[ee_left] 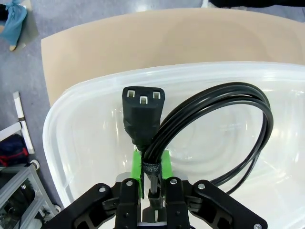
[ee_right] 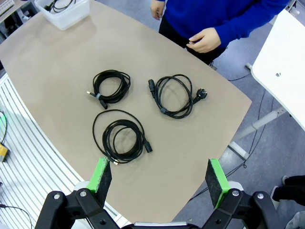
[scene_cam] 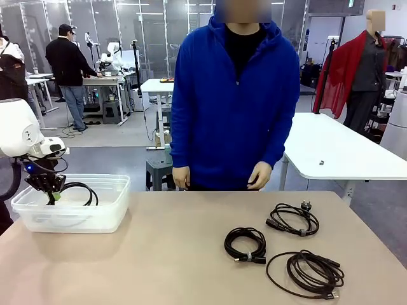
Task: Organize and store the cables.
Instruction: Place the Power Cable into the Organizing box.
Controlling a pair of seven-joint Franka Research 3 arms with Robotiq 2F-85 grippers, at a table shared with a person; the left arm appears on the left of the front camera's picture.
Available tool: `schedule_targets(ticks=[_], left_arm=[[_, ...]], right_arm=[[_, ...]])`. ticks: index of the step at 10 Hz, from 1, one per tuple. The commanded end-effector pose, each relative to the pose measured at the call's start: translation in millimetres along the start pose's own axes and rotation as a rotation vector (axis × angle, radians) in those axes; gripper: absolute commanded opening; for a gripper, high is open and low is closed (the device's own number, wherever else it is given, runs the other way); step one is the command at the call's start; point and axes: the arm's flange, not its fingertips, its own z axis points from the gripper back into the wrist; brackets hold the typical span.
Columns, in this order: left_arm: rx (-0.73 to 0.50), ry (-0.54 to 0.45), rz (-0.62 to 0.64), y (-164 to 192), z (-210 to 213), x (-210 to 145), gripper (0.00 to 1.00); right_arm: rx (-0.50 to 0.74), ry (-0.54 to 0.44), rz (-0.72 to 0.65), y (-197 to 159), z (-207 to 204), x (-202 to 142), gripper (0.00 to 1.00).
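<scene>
Three thin black cables, each wound in a round coil, lie on the beige table (scene_cam: pixel 159 254) toward your right side: a tied coil (scene_cam: pixel 245 244) nearest the middle, a coil with chunky plug ends (scene_cam: pixel 294 218) closer to the person, and a looser coil (scene_cam: pixel 308 272) by the near edge. They lie near one another without touching.

Your left gripper (ee_left: pixel 151 164) is clenched on a fourth black coiled cable (ee_left: pixel 228 95), its green pads (ee_left: pixel 137 164) pinching the cord just below the three-slot plug. That coil hangs inside the mouth of the clear plastic bin (scene_cam: pixel 70 219) at the table's left end; you cannot tell whether it touches the bottom.

Your right gripper (ee_right: pixel 159 174) hovers high above the three coils, released, jaws wide apart.

At the far edge stands a person in a blue hooded top, hands (scene_cam: pixel 259 175) held at the waist.
</scene>
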Motion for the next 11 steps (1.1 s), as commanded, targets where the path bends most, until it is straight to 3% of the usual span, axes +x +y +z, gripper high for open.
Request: schedule_targets(ticks=[1,7,11], left_arm=[[0.007,0.007,-0.009,-0.1,5.7,-6.9,0.18],[0.022,-0.004,-0.01,-4.0,21.3,-14.7,0.18],[-0.004,-0.015,-0.031,-11.4,31.6,-43.4,0.18]], right_arm=[[0.001,-0.001,-0.002,-0.6,0.0,-0.8,1.0],[0.001,-0.001,-0.002,-0.6,0.0,-0.8,1.0],[0.001,-0.001,-0.002,-0.6,0.0,-0.8,1.0]])
